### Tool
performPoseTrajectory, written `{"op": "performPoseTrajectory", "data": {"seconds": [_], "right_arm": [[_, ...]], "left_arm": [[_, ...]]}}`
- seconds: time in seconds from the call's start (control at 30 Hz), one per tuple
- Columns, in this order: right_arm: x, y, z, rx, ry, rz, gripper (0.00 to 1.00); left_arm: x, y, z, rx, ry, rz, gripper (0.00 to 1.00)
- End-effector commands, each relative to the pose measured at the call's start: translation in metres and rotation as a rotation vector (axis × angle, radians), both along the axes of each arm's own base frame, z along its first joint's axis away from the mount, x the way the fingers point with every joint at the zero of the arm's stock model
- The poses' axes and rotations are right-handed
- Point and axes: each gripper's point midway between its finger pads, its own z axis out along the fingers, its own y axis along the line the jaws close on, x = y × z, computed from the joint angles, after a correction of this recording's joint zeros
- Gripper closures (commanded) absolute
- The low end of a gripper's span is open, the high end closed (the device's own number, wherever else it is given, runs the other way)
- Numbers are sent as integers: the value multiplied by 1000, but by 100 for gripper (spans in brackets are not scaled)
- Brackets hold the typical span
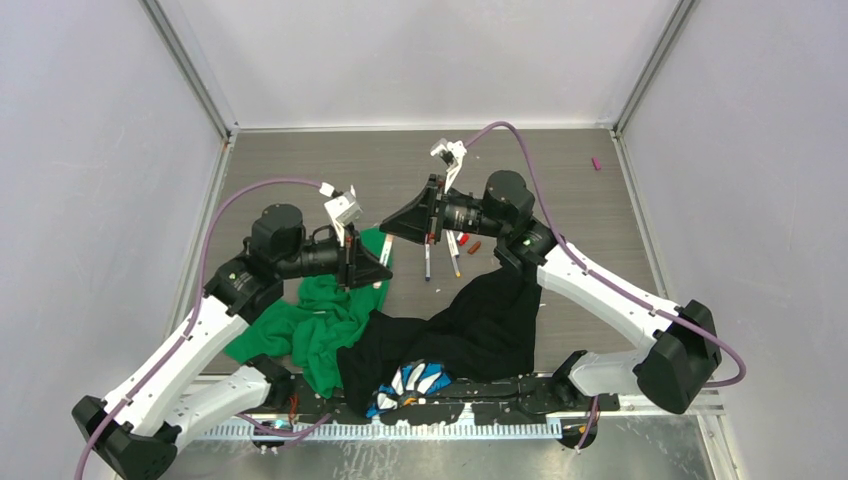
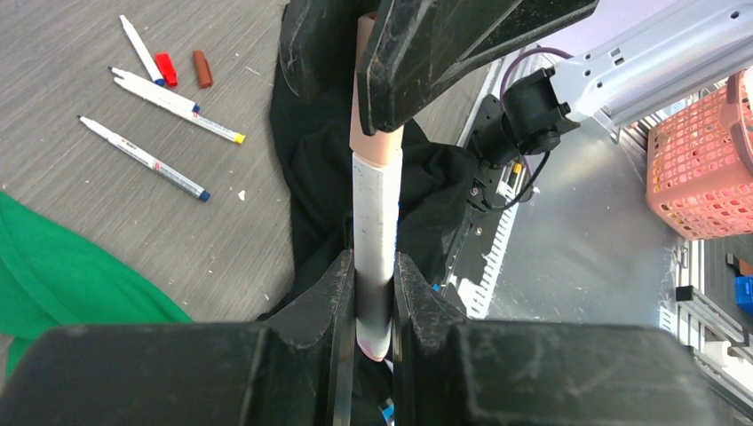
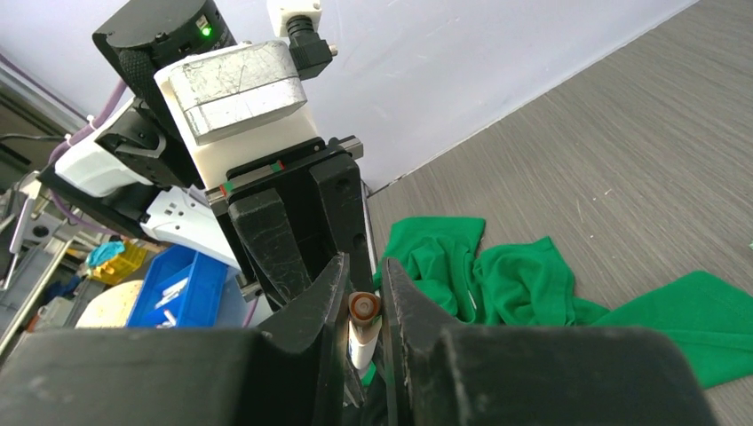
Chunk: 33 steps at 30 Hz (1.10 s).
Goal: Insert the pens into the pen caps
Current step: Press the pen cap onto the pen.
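**Held, at the jaws:** left gripper (image 2: 374,282), fingers shut tight on the lower barrel of a pen (image 2: 373,209). Right gripper (image 3: 364,297) faces it, fingers clamped on a cap (image 2: 376,138) at the pen's other end. They are offset in the air above the table (image 1: 560,190), the right one higher, with pen and cap in one line crosswise between their fingertips, presumably so a straight push along the barrel seats pen in cap.

**Pen:** slim, white, plain, pinkish at the butt end below the left fingers.

**Cap:** pale peach sleeve, orange-brown at its end, over the pen's tip. I cannot tell whether it is fully home.

**Lying by:** several loose pens (image 2: 142,155), a red cap (image 2: 165,68) and a brown cap (image 2: 203,68), close together. A magenta cap (image 1: 596,163) lies well apart.

**Under the arms:** green cloth (image 1: 320,320) and black cloth (image 1: 480,320).
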Motion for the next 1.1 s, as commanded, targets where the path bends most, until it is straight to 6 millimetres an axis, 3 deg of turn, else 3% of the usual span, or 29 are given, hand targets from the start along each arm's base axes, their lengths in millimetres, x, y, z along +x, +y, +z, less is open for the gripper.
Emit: {"op": "performPoseTrajectory", "data": {"seconds": [0.0, 0.17, 0.6, 1.07], "right_arm": [[-47, 7, -30, -73, 75, 220, 100], [-61, 8, -52, -146, 112, 260, 100], [-89, 9, -84, -204, 245, 348, 100], [-113, 11, -101, -215, 353, 396, 100]], "left_arm": [[12, 0, 50, -109, -164, 44, 100], [10, 0, 54, -125, -170, 37, 100], [10, 2, 59, -151, -185, 47, 100], [16, 8, 61, -154, -204, 103, 100]]}}
